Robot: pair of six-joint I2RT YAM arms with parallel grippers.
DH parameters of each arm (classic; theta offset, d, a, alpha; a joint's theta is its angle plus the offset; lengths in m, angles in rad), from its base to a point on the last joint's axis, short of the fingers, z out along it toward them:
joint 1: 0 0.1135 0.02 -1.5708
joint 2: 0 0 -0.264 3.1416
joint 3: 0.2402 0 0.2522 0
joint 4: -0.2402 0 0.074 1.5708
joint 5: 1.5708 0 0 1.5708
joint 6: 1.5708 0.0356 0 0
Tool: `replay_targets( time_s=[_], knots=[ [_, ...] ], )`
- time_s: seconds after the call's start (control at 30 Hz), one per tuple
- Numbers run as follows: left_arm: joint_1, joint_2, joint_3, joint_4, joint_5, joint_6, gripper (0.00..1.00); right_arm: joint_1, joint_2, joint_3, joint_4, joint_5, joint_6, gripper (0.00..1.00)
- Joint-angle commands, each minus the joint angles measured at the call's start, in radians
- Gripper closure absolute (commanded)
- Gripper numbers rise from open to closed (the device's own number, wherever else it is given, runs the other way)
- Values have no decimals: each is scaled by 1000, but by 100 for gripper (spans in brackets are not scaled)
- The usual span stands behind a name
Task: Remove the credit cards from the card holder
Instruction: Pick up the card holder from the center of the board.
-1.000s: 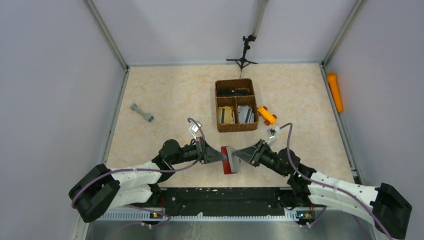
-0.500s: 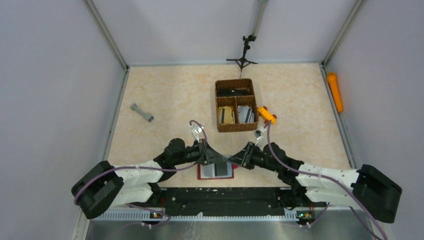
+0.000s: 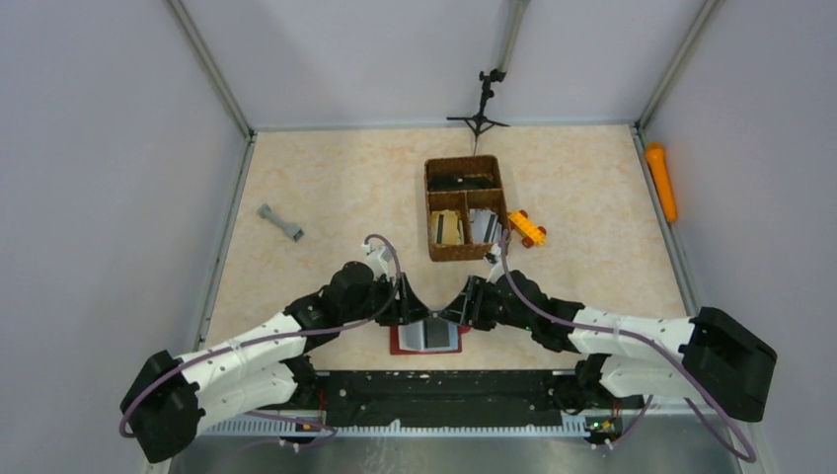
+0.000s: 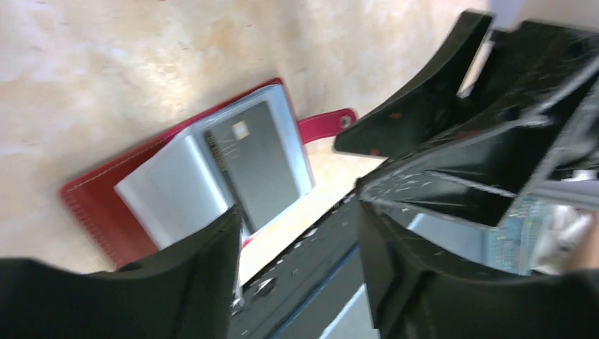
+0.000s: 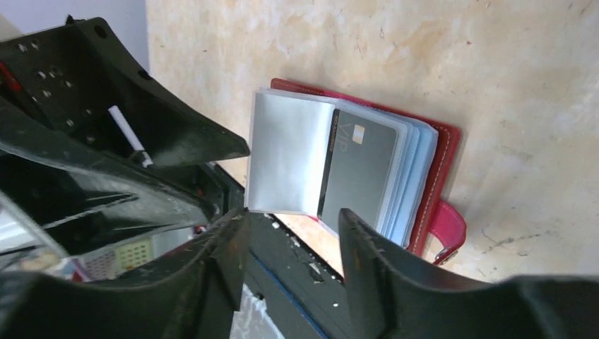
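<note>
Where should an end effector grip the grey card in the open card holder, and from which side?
Grip the grey card by its long edge beside the centre fold of the card holder, coming low from over the empty sleeve. It lies flat inside a clear sleeve, so its face offers no pinch; that edge looks barest, though I cannot confirm.

The top camera sits high behind the near edge of the table (image 3: 336,188) and looks down on all of it. Both wrist cameras look from close by at the open card holder (image 3: 396,344), from its left and right; all three views share it.
</note>
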Motion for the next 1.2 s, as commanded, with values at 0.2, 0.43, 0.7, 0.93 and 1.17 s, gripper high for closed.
replay_targets(
  time_s=[0.2,0.43,0.7,0.93,1.17],
  knots=[
    [-10,4,181,-610,-224,111,1,88,-13,226,-535,311,-199,17],
    [-8,103,136,-522,-171,98,1,90,48,213,-520,274,-215,6],
    [15,114,67,-423,-137,77,15,92,113,174,-422,247,-197,13],
    [47,146,-2,-293,-47,52,49,101,99,172,-438,262,-196,12],
    [69,123,-38,-213,-15,20,78,102,92,95,-290,197,-153,37]
  ],
)
